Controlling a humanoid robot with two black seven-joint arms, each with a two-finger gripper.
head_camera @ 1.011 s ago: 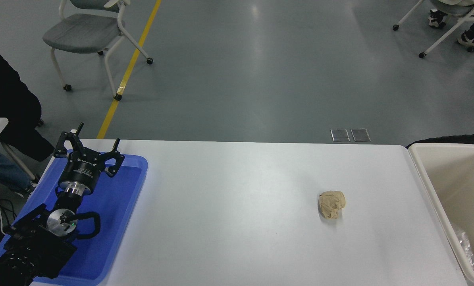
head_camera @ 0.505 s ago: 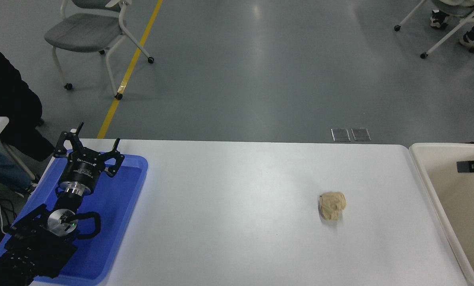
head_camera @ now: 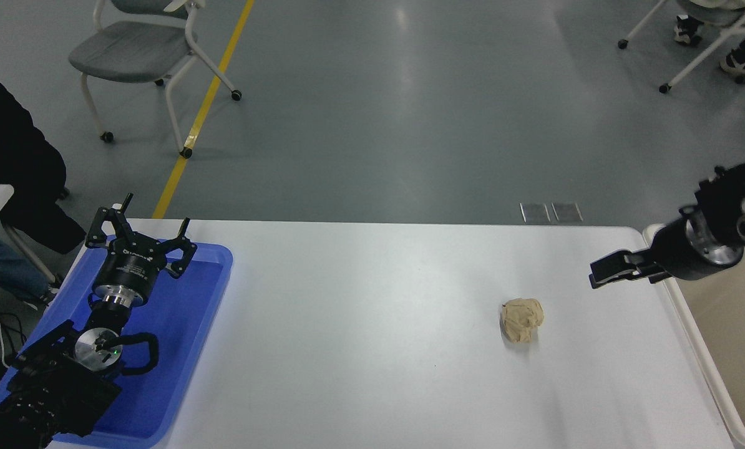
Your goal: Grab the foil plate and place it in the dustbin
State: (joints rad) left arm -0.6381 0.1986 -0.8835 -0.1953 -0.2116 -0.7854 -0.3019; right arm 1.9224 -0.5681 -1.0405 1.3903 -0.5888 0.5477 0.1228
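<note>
Now right end effector [head_camera: 603, 274] level over table's [head_camera: 360, 349] right edge, fingers seemingly pressed together.

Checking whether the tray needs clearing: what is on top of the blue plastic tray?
Over the flat blue plastic tray only the robot's parked black left arm and its open left pincer show. What lies beneath the arm is covered.

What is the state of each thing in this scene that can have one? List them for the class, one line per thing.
left pincer: open, parked over the blue tray.
right pincer: empty, over the table's right end, left of the dustbin; open or shut unclear.
paper ball: crumpled, loose on the table.
dustbin: open-topped, visible inside shows nothing.
foil plate: not visible.
grey chair: unoccupied.
</note>
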